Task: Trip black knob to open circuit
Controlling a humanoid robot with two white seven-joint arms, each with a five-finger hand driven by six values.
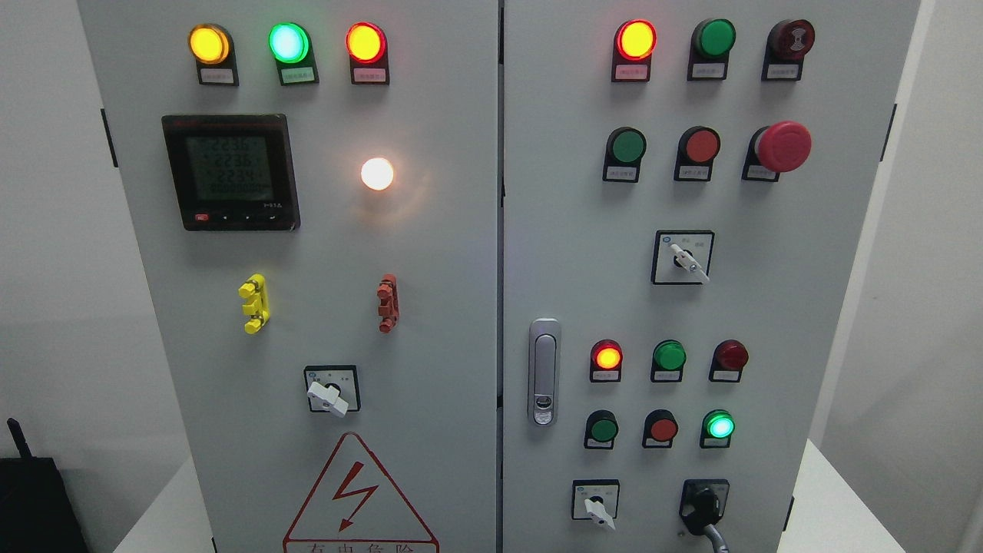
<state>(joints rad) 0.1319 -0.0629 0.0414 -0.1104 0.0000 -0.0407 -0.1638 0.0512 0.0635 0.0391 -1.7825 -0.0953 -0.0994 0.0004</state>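
Knob (703, 507), black, on cabinet (768, 307)

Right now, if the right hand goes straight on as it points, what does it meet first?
That can't be told: the right hand doesn't show; the grey piece at the black knob is a cable.

Knob (703, 507) right of rotary switch (596, 507)
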